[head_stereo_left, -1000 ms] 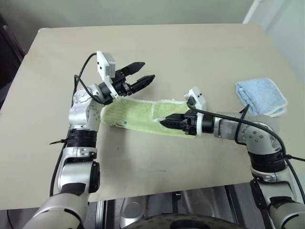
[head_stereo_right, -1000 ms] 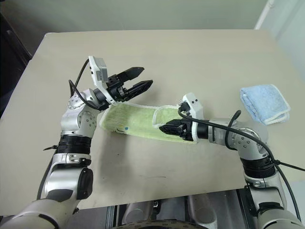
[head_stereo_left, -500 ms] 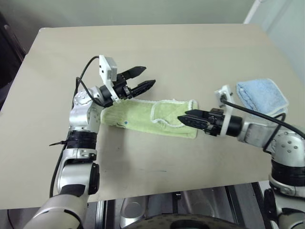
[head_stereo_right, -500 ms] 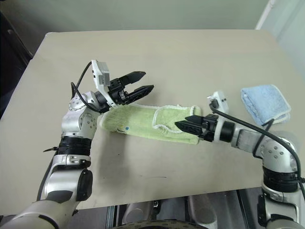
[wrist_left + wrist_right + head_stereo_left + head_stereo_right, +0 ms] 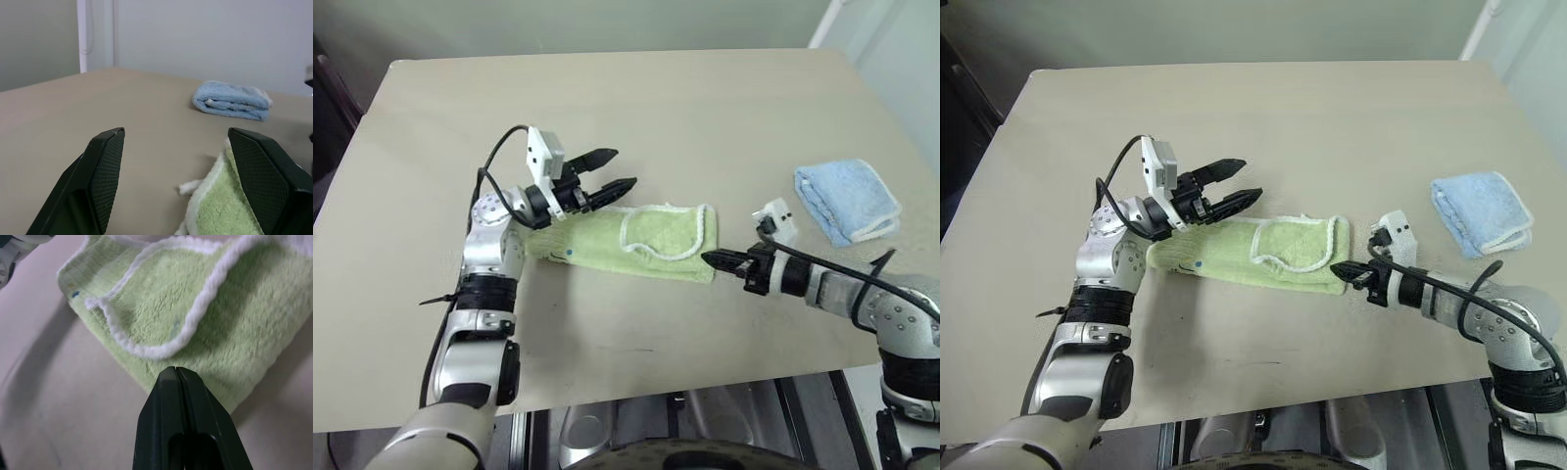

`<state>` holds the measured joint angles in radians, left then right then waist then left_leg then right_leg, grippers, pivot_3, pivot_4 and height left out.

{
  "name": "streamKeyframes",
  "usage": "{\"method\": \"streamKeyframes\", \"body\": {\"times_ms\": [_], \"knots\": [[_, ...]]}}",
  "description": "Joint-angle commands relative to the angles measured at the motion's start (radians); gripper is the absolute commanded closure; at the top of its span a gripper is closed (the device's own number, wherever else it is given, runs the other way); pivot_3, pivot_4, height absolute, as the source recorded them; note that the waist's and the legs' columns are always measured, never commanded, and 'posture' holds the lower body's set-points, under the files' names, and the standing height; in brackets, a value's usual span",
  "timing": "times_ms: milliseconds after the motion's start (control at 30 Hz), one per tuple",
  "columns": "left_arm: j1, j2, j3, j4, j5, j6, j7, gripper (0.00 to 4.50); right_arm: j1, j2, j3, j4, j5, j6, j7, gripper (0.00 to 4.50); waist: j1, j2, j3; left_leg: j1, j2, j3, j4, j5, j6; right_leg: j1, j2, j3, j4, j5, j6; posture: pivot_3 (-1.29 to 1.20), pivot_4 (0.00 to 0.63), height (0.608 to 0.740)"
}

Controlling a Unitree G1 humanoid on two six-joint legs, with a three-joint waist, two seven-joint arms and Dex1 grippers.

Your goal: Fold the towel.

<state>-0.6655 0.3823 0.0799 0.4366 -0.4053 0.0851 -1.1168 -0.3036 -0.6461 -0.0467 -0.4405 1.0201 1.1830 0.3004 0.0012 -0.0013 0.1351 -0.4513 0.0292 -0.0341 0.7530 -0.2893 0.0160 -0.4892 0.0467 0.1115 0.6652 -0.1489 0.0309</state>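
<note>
From the head cameras, the towel (image 5: 625, 239) lies as a long green strip across the middle of the table (image 5: 636, 108), its right end doubled back over itself in a loose flap edged in white. The left gripper (image 5: 621, 170) hovers over the strip's left end with its jaws apart and nothing between them, while the right gripper (image 5: 709, 258) sits just off the folded right end, pinched together and empty. A smaller blue towel (image 5: 845, 200) rests well apart on the right. In the left wrist view, the fingers (image 5: 102, 166) stand wide over bare tabletop with the green edge beside one of them; a descent from here may well close on only the white edging, dragging the strip rather than lifting it. In the right wrist view, the closed tips point at the flap's curved hem, which looks uneven and puffed. Pressing or nudging it with shut jaws could push the flap askew or undo the fold.
</note>
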Motion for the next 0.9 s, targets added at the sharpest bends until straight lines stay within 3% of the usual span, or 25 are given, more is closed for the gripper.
{"method": "streamKeyframes", "body": {"times_ms": [33,300,533,733,900], "knots": [[0.007,0.004,0.003,-0.011,0.004,-0.032,-0.008,0.85,-0.026,-0.007,0.051,-0.017,-0.084,-0.047,0.035,4.47,0.0,0.0,0.0,0.0,0.0,0.0,0.0,0.0,0.0,0.0,0.0,0.0,0.0,0.0,0.0,0.0,0.15,0.703],[0.009,-0.008,0.0,-0.005,0.015,-0.048,0.003,0.85,-0.127,0.03,0.091,-0.005,-0.142,-0.068,0.082,4.47,0.001,0.0,0.0,0.0,0.0,0.0,0.0,0.0,0.0,0.0,0.0,0.0,0.0,0.0,0.0,0.0,0.15,0.703],[0.031,-0.013,-0.003,-0.028,0.025,-0.053,0.033,0.85,-0.267,0.153,0.159,0.091,-0.227,-0.09,0.081,4.47,-0.002,0.0,0.0,0.0,0.0,0.0,0.0,0.001,0.0,-0.001,0.0,0.0,0.0,0.001,-0.001,0.0,0.15,0.703],[0.024,-0.014,0.042,-0.063,-0.014,-0.034,0.084,0.85,-0.302,0.239,0.211,0.167,-0.31,-0.124,0.078,4.47,-0.001,0.0,0.0,-0.004,0.0,0.0,-0.001,0.003,-0.001,-0.005,0.0,-0.001,0.0,0.0,-0.002,0.0,0.15,0.703],[-0.026,-0.022,0.098,-0.003,0.001,-0.166,0.161,0.85,-0.286,0.259,0.229,0.244,-0.401,-0.198,0.102,4.47,0.002,0.0,0.0,-0.004,0.0,-0.001,0.0,0.003,-0.001,-0.005,0.0,-0.001,0.0,0.001,-0.002,0.0,0.15,0.703]]}}
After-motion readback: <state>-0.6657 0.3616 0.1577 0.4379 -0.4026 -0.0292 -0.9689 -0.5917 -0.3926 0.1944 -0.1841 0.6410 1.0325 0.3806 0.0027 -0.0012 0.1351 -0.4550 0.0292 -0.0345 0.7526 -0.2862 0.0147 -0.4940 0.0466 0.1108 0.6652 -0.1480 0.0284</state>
